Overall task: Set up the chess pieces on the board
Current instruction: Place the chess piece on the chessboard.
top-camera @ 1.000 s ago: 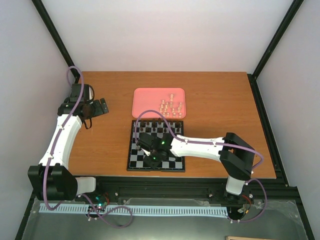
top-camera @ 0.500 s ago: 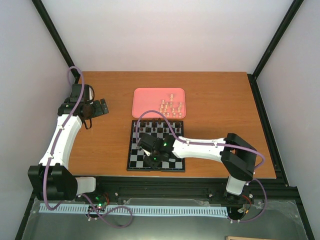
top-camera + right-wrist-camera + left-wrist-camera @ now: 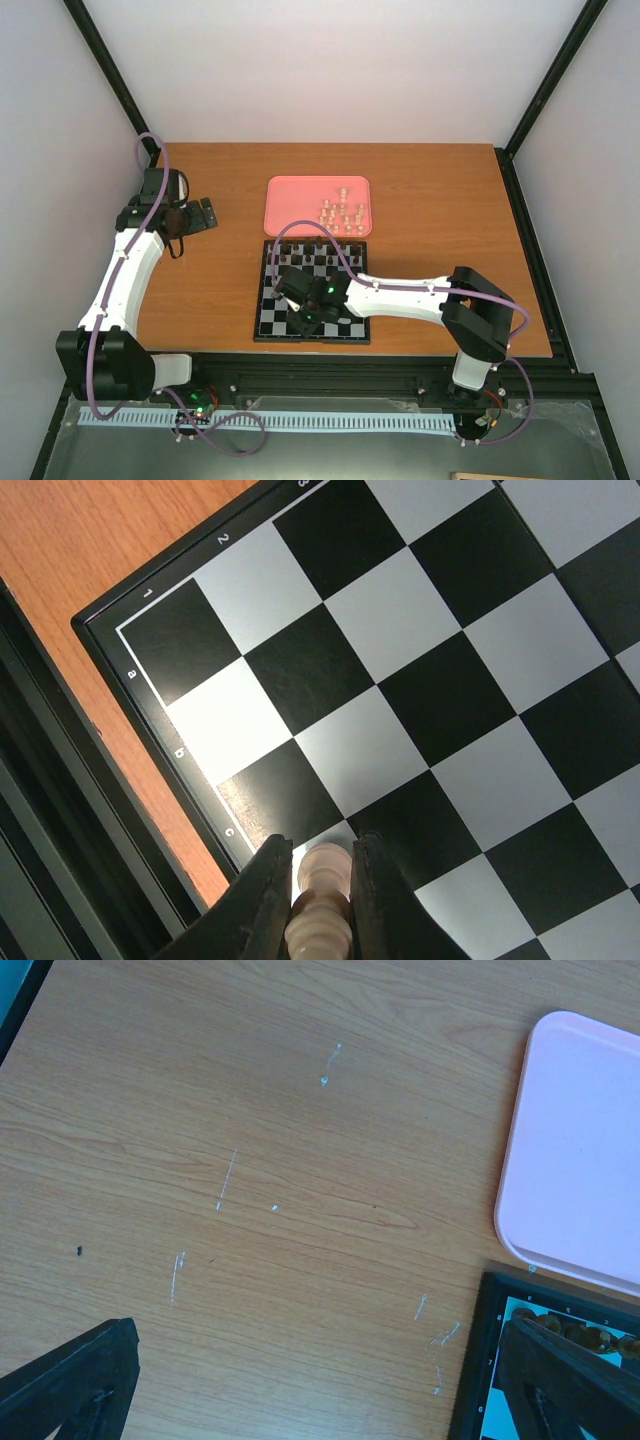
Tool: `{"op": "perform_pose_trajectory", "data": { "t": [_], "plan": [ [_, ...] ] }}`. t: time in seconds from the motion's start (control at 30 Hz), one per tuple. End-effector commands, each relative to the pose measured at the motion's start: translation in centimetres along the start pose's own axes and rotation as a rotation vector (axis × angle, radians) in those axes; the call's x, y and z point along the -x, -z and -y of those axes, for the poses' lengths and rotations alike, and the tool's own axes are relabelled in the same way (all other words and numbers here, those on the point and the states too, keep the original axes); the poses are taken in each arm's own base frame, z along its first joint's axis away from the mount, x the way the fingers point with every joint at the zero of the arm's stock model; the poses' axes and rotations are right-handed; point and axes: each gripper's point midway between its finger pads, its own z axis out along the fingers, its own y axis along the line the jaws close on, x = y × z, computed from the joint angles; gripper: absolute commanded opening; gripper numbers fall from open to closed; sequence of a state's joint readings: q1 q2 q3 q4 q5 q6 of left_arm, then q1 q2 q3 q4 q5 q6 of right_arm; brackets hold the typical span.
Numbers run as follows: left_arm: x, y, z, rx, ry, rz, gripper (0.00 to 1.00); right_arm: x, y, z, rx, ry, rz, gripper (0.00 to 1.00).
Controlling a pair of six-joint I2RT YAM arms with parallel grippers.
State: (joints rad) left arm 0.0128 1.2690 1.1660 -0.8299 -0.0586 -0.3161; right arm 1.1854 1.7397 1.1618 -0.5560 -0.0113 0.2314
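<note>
The right pincer (image 3: 305, 322) is over the near-left part of the board (image 3: 345, 325) and is clenched on one cream piece (image 3: 320, 905). The wrist view shows that piece squeezed between the two tips. It hangs over the white square in the nearest row, one square to the right of the one lettered c. Whether its foot touches the square cannot be told.

The likeliest slip is in letting go. If the cream piece is not flat on the square when the tips part, it will probably topple, since it looks slim and light. If one tip sticks, it could be dragged across a line, or toward the black border just beside it. Lowering it off-centre would leave it straddling two squares.

The middle rows of the board look bare. Dark pieces (image 3: 310, 250) line its far rows, so a wide swing on the way out could knock them.

Just beyond the board lies the pink tray (image 3: 290, 200), with the other cream pieces (image 3: 342, 213) clustered at its right end, not yet placed.

At the far left, the left pincer (image 3: 205, 215) is released, jaws wide apart over bare worktop (image 3: 440, 220), left of the tray.
</note>
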Motion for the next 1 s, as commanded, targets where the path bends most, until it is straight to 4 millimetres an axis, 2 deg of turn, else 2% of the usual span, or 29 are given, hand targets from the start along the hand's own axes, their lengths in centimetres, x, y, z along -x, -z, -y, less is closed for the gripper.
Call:
{"op": "perform_pose_trajectory", "data": {
  "t": [0.0,0.97],
  "plan": [
    [0.4,0.0,0.4,-0.01,-0.022,0.018,1.0,0.6,0.6,-0.4,0.006,0.01,0.039,0.07],
    [0.0,-0.5,0.4,-0.014,-0.025,0.01,1.0,-1.1,-0.9,0.0,-0.011,-0.011,-0.028,0.09]
  ]
}}
